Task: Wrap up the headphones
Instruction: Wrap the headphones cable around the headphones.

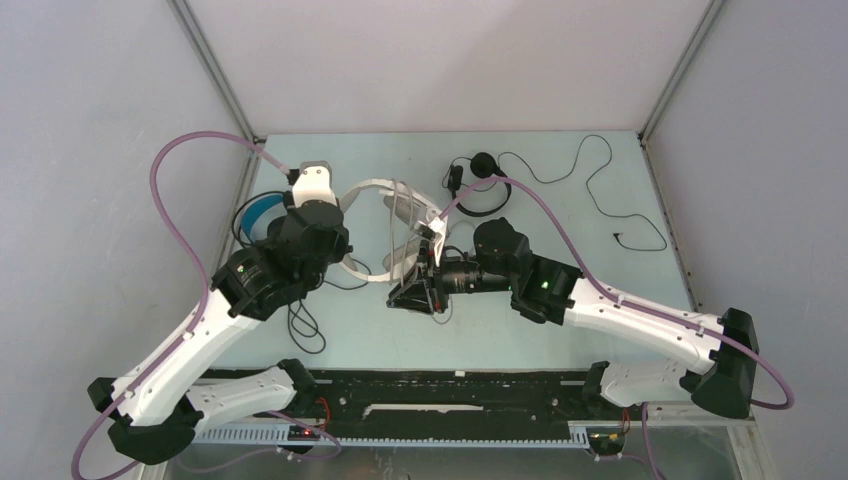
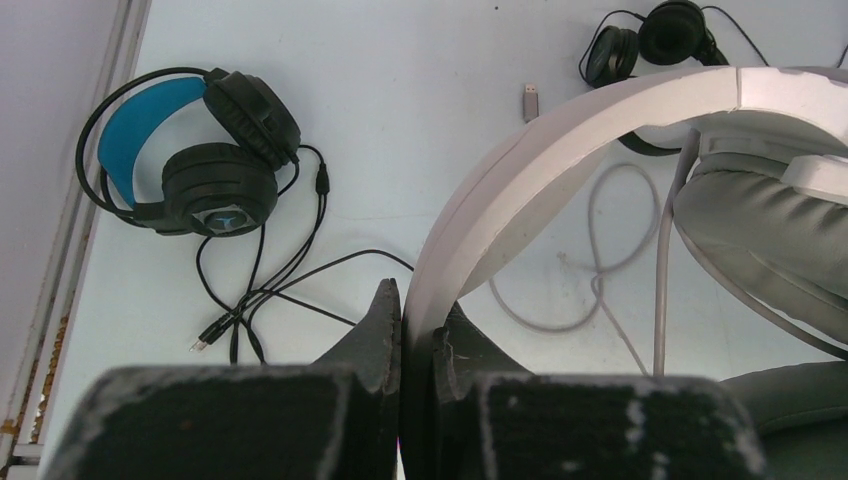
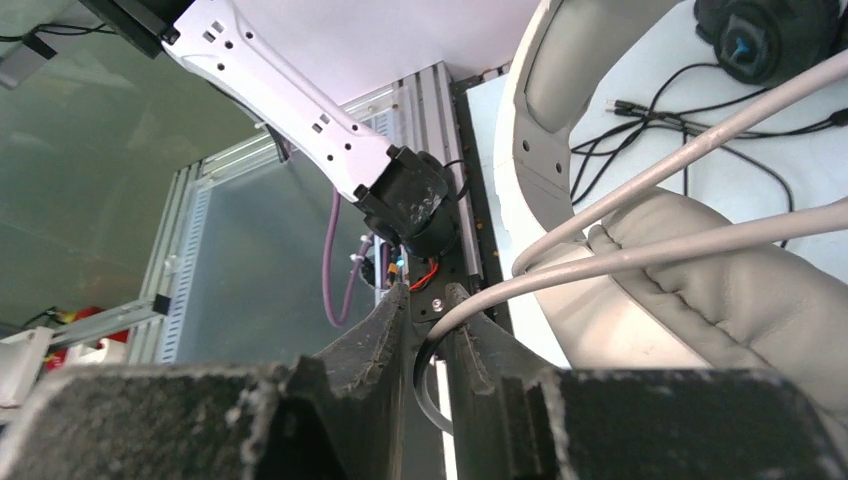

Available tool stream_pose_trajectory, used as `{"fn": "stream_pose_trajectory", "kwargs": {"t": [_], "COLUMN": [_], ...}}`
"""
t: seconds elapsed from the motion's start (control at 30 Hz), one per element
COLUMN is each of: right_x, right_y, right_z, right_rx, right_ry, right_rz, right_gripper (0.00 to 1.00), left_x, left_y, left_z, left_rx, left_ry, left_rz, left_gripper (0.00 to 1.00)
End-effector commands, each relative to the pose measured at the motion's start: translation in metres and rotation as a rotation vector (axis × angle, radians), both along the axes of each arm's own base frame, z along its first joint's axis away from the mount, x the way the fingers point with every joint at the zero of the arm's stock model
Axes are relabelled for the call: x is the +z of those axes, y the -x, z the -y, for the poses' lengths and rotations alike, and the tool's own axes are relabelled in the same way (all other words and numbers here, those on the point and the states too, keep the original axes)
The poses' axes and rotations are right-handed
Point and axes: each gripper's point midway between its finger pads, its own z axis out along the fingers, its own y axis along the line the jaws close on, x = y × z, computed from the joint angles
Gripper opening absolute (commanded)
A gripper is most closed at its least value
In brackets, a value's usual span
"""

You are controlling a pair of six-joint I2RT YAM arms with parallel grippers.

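Note:
The large white headphones (image 1: 395, 215) are lifted at mid-table. My left gripper (image 2: 418, 320) is shut on their white headband (image 2: 560, 130), and a grey ear cushion (image 2: 760, 220) hangs to the right of it. The grey cable (image 3: 680, 160) runs across the cushion (image 3: 720, 290) and loops down between the fingers of my right gripper (image 3: 425, 310). That gripper is slightly open, and the cable rests against its right finger. The black headphones with blue lining (image 2: 215, 185) lie at the left edge. The small black headphones (image 2: 665, 35) lie at the back.
A tangle of black cable (image 2: 250, 300) from the blue-lined set lies on the table near my left gripper. The small set's thin cable (image 1: 600, 190) trails to the back right. A slack grey loop (image 2: 600, 250) and a plug (image 2: 530, 101) lie under the headband.

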Motion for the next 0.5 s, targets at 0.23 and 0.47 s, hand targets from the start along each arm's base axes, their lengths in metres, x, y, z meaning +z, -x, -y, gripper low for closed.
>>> {"fn": "stream_pose_trajectory", "kwargs": {"t": [0.23,0.47], "right_x": [0.018,0.024], "right_y": [-0.005,0.003], "right_z": [0.005,0.002], "right_rx": [-0.059,-0.056], "right_ry": [-0.066,-0.086], "right_rz": [0.169,0.157], "right_gripper": [0.21,0.05], "left_x": [0.053,0.052], "left_y": [-0.008,-0.010], "left_z": [0.008,0.013], "left_rx": [0.057,0.018], "left_ry": [0.251,0.255], "left_rz": [0.142,0.175], "left_gripper": [0.00,0.00]}}
